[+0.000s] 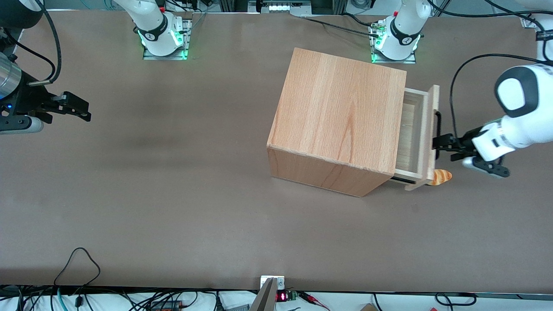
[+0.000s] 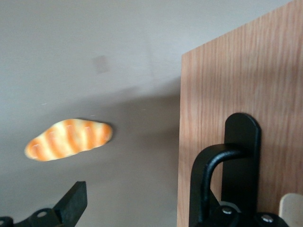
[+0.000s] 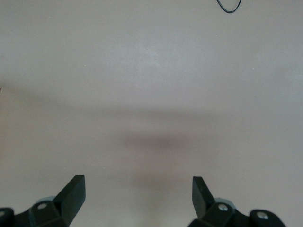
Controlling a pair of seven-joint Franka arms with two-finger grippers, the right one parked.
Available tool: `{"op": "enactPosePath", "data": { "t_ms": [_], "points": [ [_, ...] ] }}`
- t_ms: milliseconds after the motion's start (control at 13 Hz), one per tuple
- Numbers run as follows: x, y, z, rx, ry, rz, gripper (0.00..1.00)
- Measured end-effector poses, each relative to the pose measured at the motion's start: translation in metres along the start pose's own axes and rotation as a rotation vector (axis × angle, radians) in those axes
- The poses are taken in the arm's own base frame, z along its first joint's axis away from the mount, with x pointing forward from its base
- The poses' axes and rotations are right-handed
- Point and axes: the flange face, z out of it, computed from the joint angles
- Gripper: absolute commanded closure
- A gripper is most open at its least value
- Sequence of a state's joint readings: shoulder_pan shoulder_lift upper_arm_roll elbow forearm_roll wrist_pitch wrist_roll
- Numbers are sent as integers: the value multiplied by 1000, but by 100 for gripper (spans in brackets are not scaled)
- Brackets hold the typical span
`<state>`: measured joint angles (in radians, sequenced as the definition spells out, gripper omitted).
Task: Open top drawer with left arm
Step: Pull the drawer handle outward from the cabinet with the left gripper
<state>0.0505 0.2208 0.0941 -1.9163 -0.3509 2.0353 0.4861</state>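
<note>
The cabinet (image 1: 337,123) sat on the tabletop (image 1: 173,194) with its front turned toward the working arm's end, which put the drawer within straight reach of the left arm (image 1: 514,125). The top drawer (image 1: 417,138) was already pulled partway out: its light-wood tray showed between the cabinet body and the front panel, open to the front camera from above. By that showing the task looked well along, though the tray could likely slide farther.

The gripper (image 1: 441,142) was right at the black handle (image 1: 437,129) on the drawer front, the arm reaching in level from the side so that any pull would run along the drawer's slide. In the left wrist view the handle (image 2: 232,175) lay close against one finger, while the other finger (image 2: 73,201) stood well apart from it over bare tabletop. So the jaws were spread wide and not clamped on the bar; one finger seemed hooked at the handle, which may be enough to drag a light drawer. Whether it touched the bar could not be told.

A bread roll (image 1: 441,176) lay on the tabletop just in front of the drawer's front panel, at its end nearer the front camera. It sat low and beside the gripper's line, so it probably would not block further pulling, though the arm had little room there.
</note>
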Motion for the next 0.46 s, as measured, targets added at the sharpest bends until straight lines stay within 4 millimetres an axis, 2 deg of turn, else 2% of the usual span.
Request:
{"op": "enactPosePath", "data": {
  "t_ms": [231,462],
  "points": [
    [-9,-36,-14,16,33,-33,0],
    [-13,-54,-22,29,49,-50,0]
  ]
}}
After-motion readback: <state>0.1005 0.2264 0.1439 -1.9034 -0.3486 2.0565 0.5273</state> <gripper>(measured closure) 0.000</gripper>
